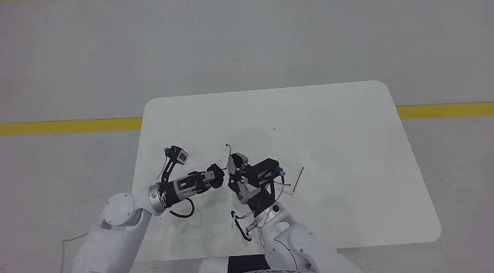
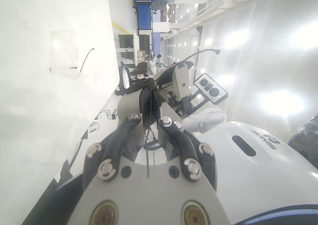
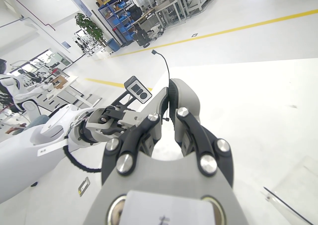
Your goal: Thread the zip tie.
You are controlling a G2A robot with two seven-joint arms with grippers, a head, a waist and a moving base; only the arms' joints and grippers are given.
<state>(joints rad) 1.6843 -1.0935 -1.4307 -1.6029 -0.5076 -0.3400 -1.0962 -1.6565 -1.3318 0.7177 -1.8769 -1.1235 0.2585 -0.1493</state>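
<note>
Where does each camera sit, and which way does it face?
Top view: above the arms, looking down at the table; both arms show.
Left wrist view: on the left wrist, looking along the left gripper, shut on the zip tie, toward the right gripper.
Right wrist view: on the right wrist, looking along its own gripper across the table; the left arm shows alongside.
Shared: both wrist views show the zip tie and a spare tie farther off.
</note>
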